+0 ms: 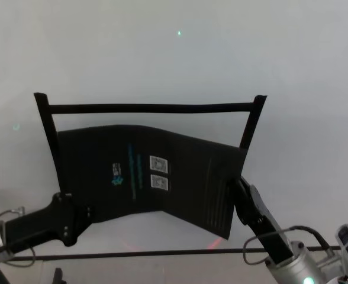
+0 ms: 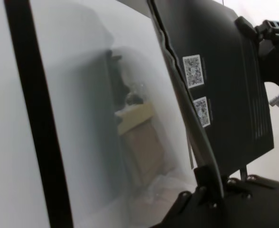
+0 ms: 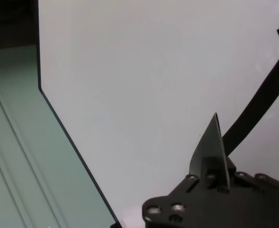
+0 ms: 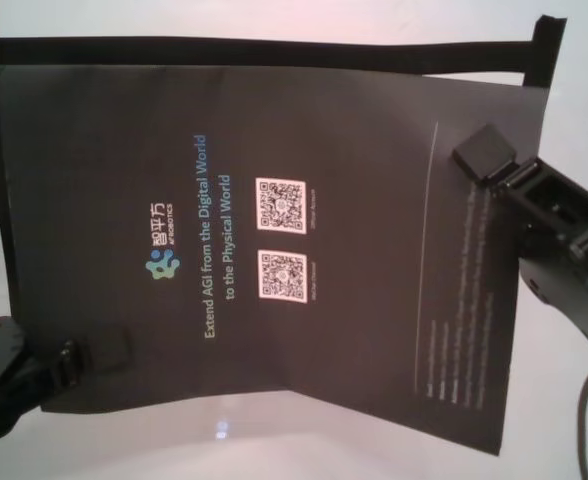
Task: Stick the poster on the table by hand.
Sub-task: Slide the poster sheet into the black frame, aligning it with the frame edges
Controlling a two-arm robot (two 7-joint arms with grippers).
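Head and chest views face the upright poster (image 1: pixel 144 174); wrist views skim the white surface closely.

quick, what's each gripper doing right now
Left gripper: shut on the poster, at its lower left corner.
Right gripper: shut on the poster's right edge.
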